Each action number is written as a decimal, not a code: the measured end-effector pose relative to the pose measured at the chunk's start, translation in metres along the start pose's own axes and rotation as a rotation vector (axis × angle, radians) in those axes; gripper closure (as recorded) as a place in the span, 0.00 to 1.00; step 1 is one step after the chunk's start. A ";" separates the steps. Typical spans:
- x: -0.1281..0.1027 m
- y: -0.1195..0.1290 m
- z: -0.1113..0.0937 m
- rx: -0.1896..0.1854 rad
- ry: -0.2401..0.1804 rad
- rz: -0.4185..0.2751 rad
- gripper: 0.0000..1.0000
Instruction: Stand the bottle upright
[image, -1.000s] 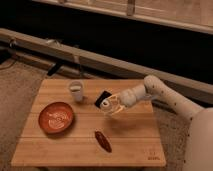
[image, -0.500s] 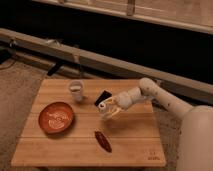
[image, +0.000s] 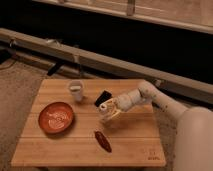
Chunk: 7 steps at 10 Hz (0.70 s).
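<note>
Camera view shows the gripper (image: 109, 112) over the middle of the table (image: 60, 150), fingers pinched on the bottle (image: 105, 107), which sits tilted between them, pale cap pointing toward the white cup (image: 76, 91). Gripping the body probably lets the wrist turn it upright onto bare wood just beneath the fingers, clear of the black block (image: 103, 98) just behind them and the dark red-brown object (image: 103, 141) in front.

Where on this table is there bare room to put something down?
Best is the front right of the table, between the dark red-brown object and the right edge. Also bare: the front strip below the red plate. Crowded: the middle, where the white cup, the black object and the gripper, shut on the bottle, sit close.
</note>
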 end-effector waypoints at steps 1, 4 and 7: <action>0.001 0.001 -0.001 0.003 -0.009 0.000 1.00; 0.001 0.003 -0.008 0.013 -0.024 -0.001 1.00; 0.000 0.005 -0.012 0.015 -0.040 -0.004 1.00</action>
